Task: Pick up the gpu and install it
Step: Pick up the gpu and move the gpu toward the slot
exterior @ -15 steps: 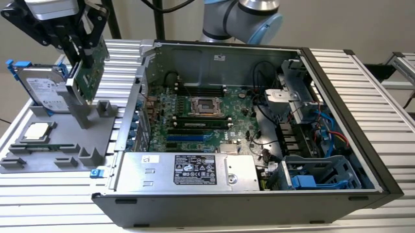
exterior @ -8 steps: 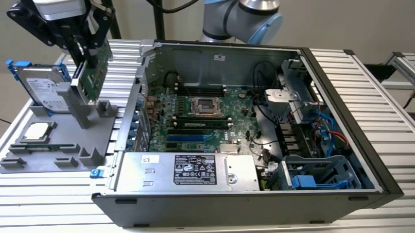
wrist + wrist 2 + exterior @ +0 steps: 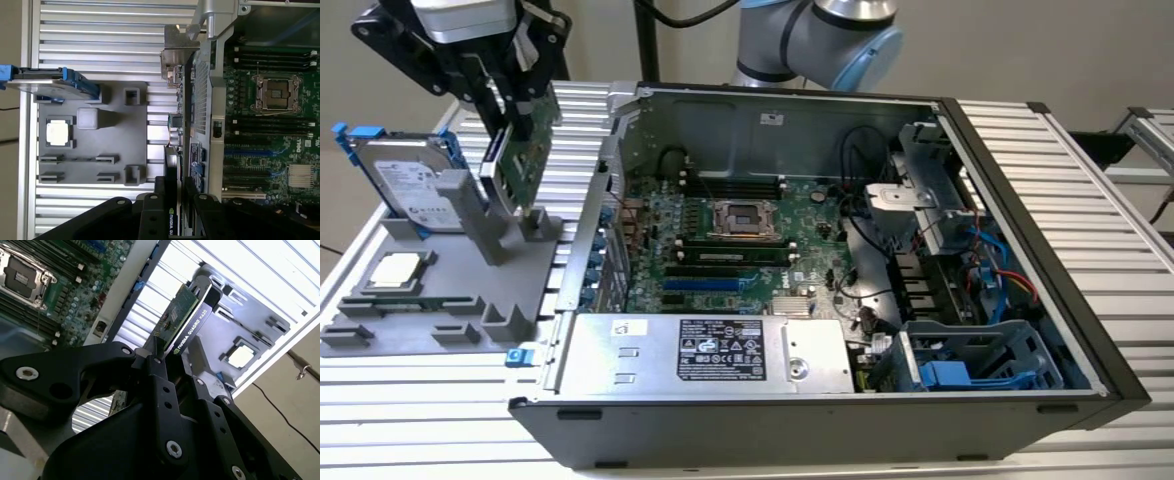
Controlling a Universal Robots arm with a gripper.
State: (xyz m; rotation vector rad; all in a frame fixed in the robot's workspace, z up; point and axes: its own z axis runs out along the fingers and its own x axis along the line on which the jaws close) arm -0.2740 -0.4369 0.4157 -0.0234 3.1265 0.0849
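Black gripper (image 3: 518,105) clamped on the thin green circuit-board gpu (image 3: 520,165) — holds it upright over the grey plastic tray (image 3: 420,305), beside the open black computer case (image 3: 761,435).

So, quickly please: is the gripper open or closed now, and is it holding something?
Gripper: closed, holding the gpu.

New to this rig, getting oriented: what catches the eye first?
The open computer case sits in the middle of the exterior view, its green motherboard exposed. At that view's upper left the gripper is clamped on the green graphics card, held on edge over a grey tray beside a blue-railed hard drive.
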